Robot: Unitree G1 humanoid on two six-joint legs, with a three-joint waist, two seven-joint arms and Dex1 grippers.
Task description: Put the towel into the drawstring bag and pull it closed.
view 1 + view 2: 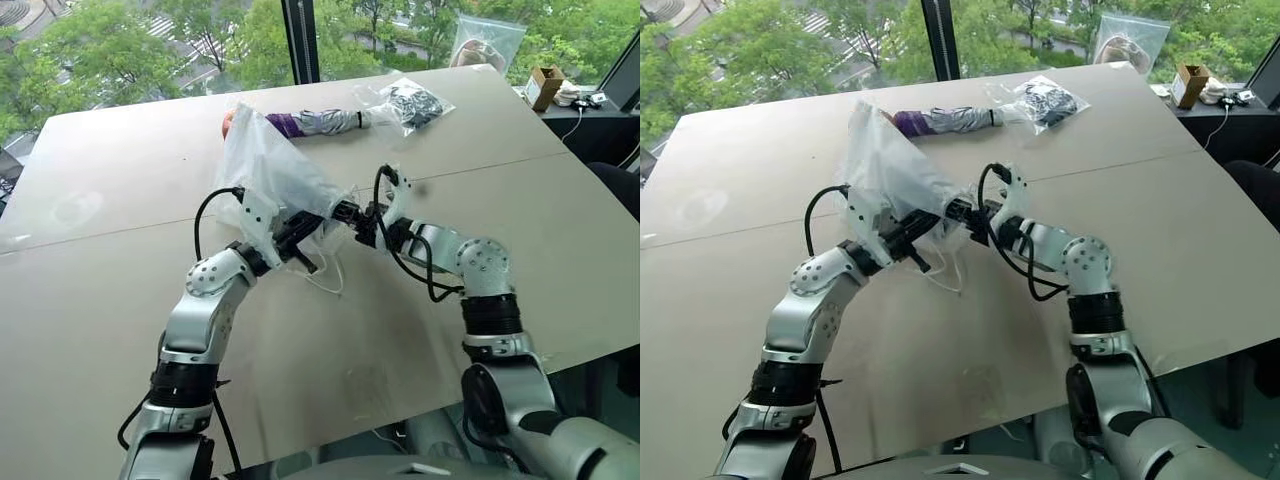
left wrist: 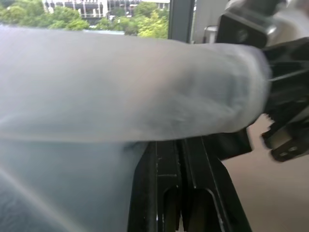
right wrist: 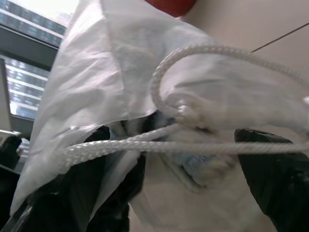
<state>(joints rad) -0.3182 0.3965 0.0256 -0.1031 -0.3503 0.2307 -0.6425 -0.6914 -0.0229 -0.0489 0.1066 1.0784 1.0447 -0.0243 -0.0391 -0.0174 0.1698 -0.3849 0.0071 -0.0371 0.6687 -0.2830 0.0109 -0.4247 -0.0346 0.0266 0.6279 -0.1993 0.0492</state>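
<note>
White thin fabric drawstring bag (image 1: 268, 165) hangs limp above the tabletop (image 1: 120, 300), left gripper (image 1: 300, 235) clamped on it; right gripper (image 1: 358, 216) jaws wide around its slippery cords (image 3: 203, 145), holding nothing

White drawstring bag (image 1: 265, 165) held up off table, light-blue towel (image 3: 203, 162) inside

Two head cameras look forward and down from above onto a beige worktop (image 1: 120, 330), windows and trees across the top of the frame; both share the same wide scene, slightly offset sideways. The left wrist camera sits very close behind the left pincer (image 2: 186, 193), looking level along its fingers at the drawstring bag (image 2: 120, 92). The right wrist camera looks along the right pincer (image 3: 193, 188), nearly against the same bag, cords crossing mid-frame.
</note>
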